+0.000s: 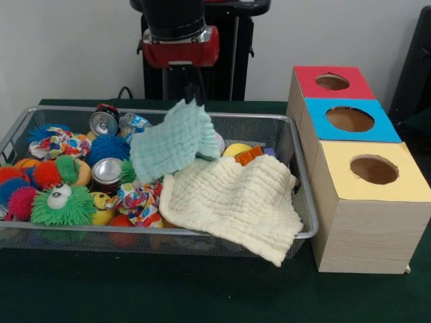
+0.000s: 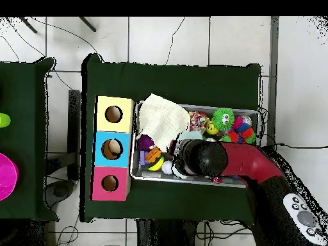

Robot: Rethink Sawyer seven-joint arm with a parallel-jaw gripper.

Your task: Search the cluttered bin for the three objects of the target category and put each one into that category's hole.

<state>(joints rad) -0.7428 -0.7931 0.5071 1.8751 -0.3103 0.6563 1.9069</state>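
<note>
The wire-mesh bin holds much clutter; it also shows in the overhead view. My gripper hangs over the bin's back middle, shut on a pale green cloth that it holds lifted above the clutter. A curved yellow thing and a separate orange block lie just right of the cloth, partly hidden; neither looks like a duckling. No soft toy animals show. The red-faced box's hole is farthest back of the three boxes; it also shows in the overhead view. There my arm hides the gripper.
A cream cloth drapes over the bin's front right rim. Spiky balls, cans and crumpled wraps fill the left half. The blue-faced box and yellow-faced box stand in front of the red one.
</note>
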